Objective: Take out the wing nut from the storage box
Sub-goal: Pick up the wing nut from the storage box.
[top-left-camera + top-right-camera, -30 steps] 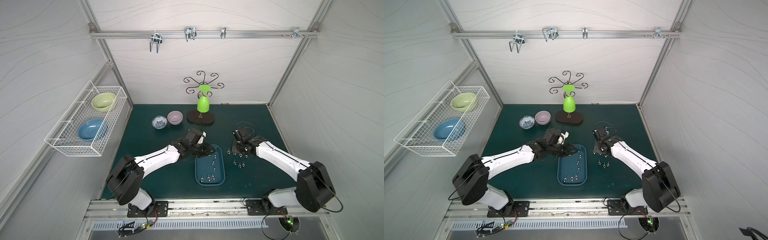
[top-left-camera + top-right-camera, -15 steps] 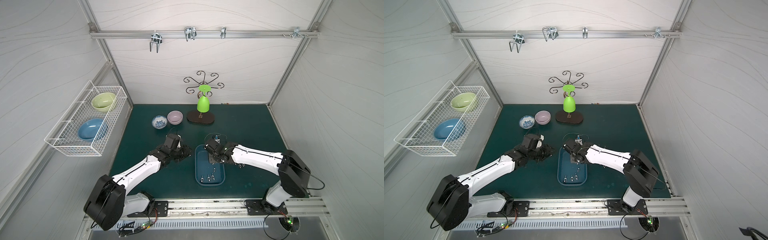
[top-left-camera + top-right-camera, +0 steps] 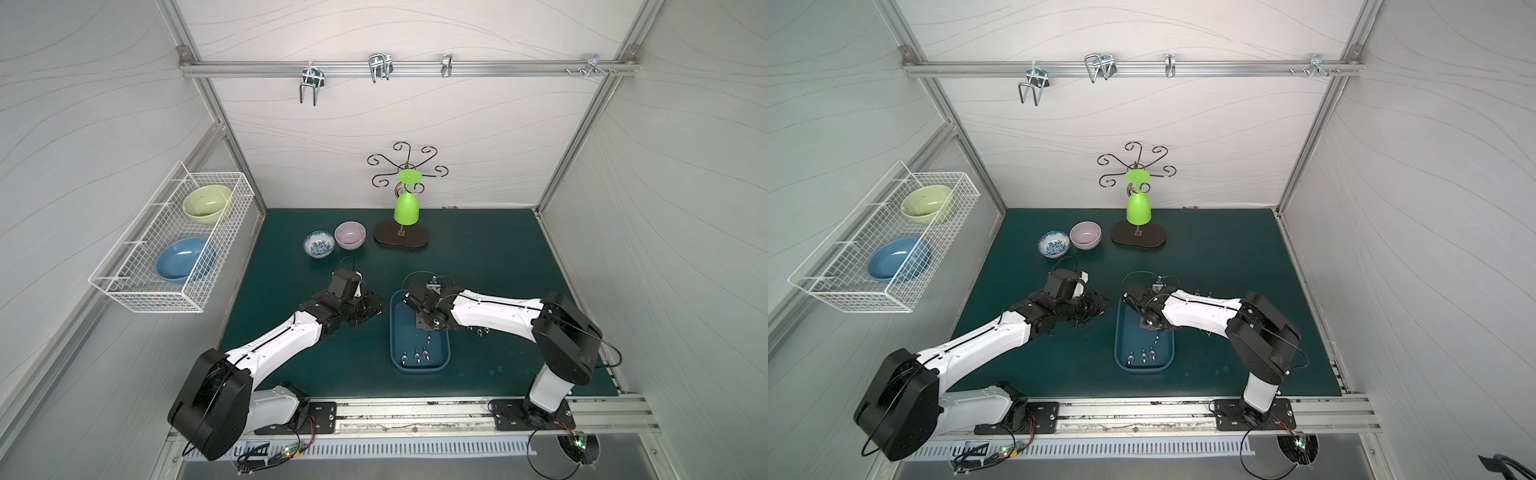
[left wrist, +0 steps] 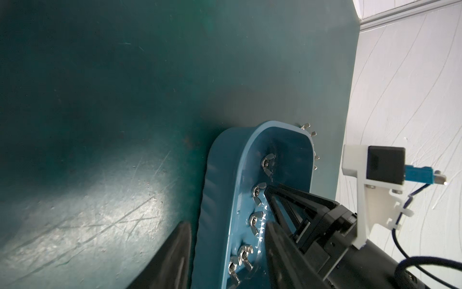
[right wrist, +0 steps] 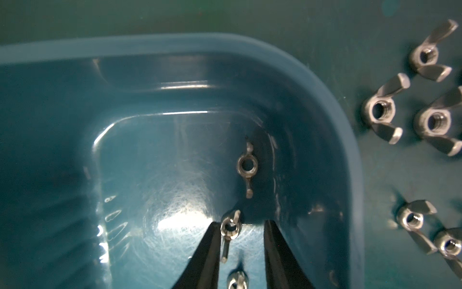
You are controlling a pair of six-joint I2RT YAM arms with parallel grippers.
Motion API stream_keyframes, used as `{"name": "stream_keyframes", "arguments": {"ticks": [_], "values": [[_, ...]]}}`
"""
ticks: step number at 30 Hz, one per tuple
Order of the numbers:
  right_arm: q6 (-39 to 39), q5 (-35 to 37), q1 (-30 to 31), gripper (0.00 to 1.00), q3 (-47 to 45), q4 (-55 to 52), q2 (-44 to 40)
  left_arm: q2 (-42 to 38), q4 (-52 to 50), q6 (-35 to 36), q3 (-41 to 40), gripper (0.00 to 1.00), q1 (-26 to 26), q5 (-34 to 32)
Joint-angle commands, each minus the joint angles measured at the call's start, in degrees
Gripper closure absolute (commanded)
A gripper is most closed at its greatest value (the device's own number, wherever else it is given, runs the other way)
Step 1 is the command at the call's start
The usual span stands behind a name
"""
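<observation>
Wing nut (image 5: 230, 230) is spotted lying flat on the floor of the box (image 5: 175, 42), near a rounded corner, touching the inside of one finger (image 5: 208, 252) of the right tool (image 5: 242, 225). That tool is spread apart around it and nothing is pinched yet. Whether the tips rest on the box floor can't be told. A few more nuts are seen in the box, one (image 5: 246, 167) just past the tips. The right arm (image 3: 494, 309) is stretched low across the worktop (image 3: 498, 257), its wrist bent down over the box's far end. The left tool (image 3: 372, 309) is parted too, with nothing in it, and held just beside the box's left side. The left arm (image 3: 286, 336) is reached diagonally forward. A bunch of loose nuts (image 5: 380, 110) is scattered on the worktop right next to the box.
</observation>
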Motion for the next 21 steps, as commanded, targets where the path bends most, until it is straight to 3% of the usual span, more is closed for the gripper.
{"name": "stream_keyframes", "arguments": {"ticks": [1,21], "values": [[1.2,-0.5,0.4,0.68,0.8,0.1,1.8,0.6,3.0,1.2,-0.3,0.48,0.5,0.8],[-0.8,-1.8,-0.8,0.74,1.9,1.8,4.6,1.0,3.0,1.2,-0.6,0.48,1.0,1.5]]}}
